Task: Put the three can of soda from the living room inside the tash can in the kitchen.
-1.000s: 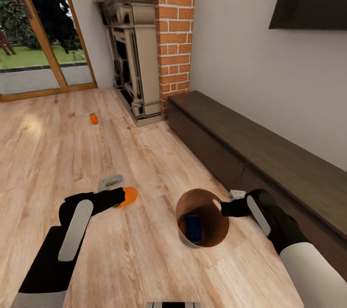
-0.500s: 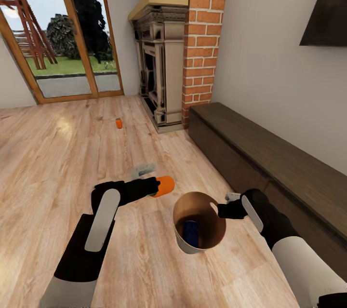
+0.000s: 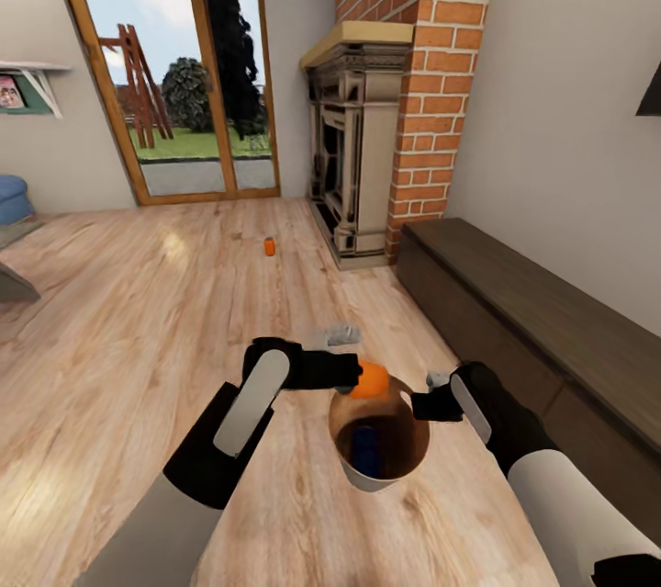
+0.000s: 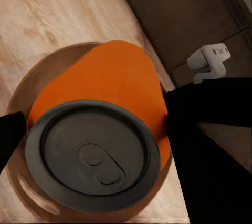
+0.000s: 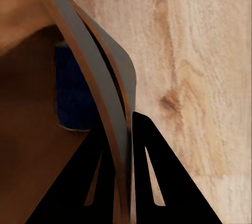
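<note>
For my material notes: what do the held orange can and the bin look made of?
Orange can: probably painted metal, given its dark grey lid with a pull tab. Bin: maybe metal or plastic; thin rim, matte grey outside, coppery brown inside. The render leaves it open.

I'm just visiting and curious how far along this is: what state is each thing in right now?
Left gripper: shut on an orange can, over the bin's mouth.
Held orange can: lifted, not yet dropped in.
Bin: off the floor, rim pinched by the right gripper.
Blue can: already inside the bin.
Far orange can: on the floor by the fireplace.
</note>
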`<state>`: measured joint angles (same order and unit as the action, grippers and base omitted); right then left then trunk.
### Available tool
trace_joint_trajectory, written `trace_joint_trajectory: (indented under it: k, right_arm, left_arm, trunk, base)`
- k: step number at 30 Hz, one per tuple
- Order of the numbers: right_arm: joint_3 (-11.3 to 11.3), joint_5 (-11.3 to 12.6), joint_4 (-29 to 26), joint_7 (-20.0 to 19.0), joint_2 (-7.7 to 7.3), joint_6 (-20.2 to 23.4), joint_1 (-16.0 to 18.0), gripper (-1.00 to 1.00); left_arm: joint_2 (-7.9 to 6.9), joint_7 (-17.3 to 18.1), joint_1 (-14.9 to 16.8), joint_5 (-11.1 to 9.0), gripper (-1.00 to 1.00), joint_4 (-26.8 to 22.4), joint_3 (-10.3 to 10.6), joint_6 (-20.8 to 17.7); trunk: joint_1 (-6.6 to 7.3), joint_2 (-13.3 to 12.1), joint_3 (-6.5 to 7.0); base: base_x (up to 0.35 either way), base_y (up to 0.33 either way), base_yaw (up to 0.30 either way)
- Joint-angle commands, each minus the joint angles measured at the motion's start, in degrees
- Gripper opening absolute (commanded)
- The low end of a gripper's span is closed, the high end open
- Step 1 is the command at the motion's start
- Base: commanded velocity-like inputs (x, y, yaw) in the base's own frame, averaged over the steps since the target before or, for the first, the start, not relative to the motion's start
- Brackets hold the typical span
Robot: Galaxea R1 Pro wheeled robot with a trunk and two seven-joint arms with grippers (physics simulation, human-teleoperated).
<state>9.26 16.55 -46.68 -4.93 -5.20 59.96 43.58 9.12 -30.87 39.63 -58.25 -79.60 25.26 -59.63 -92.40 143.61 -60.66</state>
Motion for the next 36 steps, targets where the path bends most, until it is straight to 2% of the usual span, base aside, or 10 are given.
trace_joint_trajectory:
  k: [1, 2, 5, 16, 23, 27, 29, 32, 33, 36]
  right_arm:
    - [-0.1, 3.3, 0.0, -0.1, 0.05, 0.0, 0.0, -1.00]
    - [-0.1, 3.3, 0.0, 0.0, 0.07, 0.0, 0.0, -1.00]
    - [-0.1, 3.3, 0.0, 0.1, 0.09, 0.0, 0.0, -1.00]
    - [-0.1, 3.5, -0.5, 0.2, 0.10, 0.0, -0.1, -1.00]
    - [0.0, 3.5, -0.7, 0.2, 0.03, 0.0, -0.2, -1.00]
    - [0.0, 3.6, -0.8, 0.2, 0.01, 0.0, -0.2, -1.00]
    - [0.0, 3.6, -0.8, 0.2, 0.01, 0.0, -0.2, -1.00]
    - [0.0, 3.6, -0.8, 0.2, 0.01, 0.0, -0.2, -1.00]
    - [0.0, 3.6, -0.8, 0.2, 0.01, 0.0, -0.2, -1.00]
    - [0.0, 3.5, -0.8, 0.2, 0.01, 0.0, -0.2, -1.00]
  left_arm:
    - [0.10, -0.4, 0.8, -0.5, -1.00, 2.1, 1.3, -0.1]
    - [0.20, -0.8, 1.6, -1.1, -1.00, 4.7, 2.6, -0.1]
    - [0.27, -1.2, 2.4, -1.6, -1.00, 8.0, 3.5, -0.1]
    - [0.71, -0.5, 3.2, -1.9, -1.00, 16.7, 4.1, 0.0]
    - [0.60, 1.7, 3.3, -1.6, -1.00, 18.9, 4.1, 1.0]
    - [0.57, 3.0, 3.3, -1.4, -1.00, 21.3, 4.5, 3.6]
    - [0.50, 6.2, 3.7, -1.2, -1.00, 23.9, 8.1, 6.2]
    - [0.51, 8.7, 4.6, -1.2, -1.00, 26.2, 10.4, 8.6]
    - [0.49, 9.6, 4.8, -1.2, 1.00, 26.7, 10.8, 9.1]
    - [0.45, 11.2, 5.0, -1.2, 1.00, 27.3, 11.3, 9.9]
  trunk:
    - [0.03, 0.0, 0.23]
    - [0.06, 0.0, 0.46]
    - [0.13, -0.1, 1.12]
    - [0.42, -0.2, 3.56]
    - [0.42, -0.2, 3.56]
    - [0.42, -0.2, 3.56]
    - [0.42, -0.2, 3.56]
    - [0.42, -0.2, 3.56]
    - [0.42, -0.2, 3.56]
    - [0.42, -0.2, 3.56]
  base:
    - [0.000, 0.000, 0.297]
    - [0.000, 0.000, 0.298]
    - [0.000, 0.000, 0.298]
    - [0.000, 0.000, 0.298]
    - [0.000, 0.000, 0.298]
    - [0.000, 0.000, 0.298]
    - [0.000, 0.000, 0.298]
    - [0.000, 0.000, 0.298]
    - [0.000, 0.000, 0.298]
    - [0.000, 0.000, 0.298]
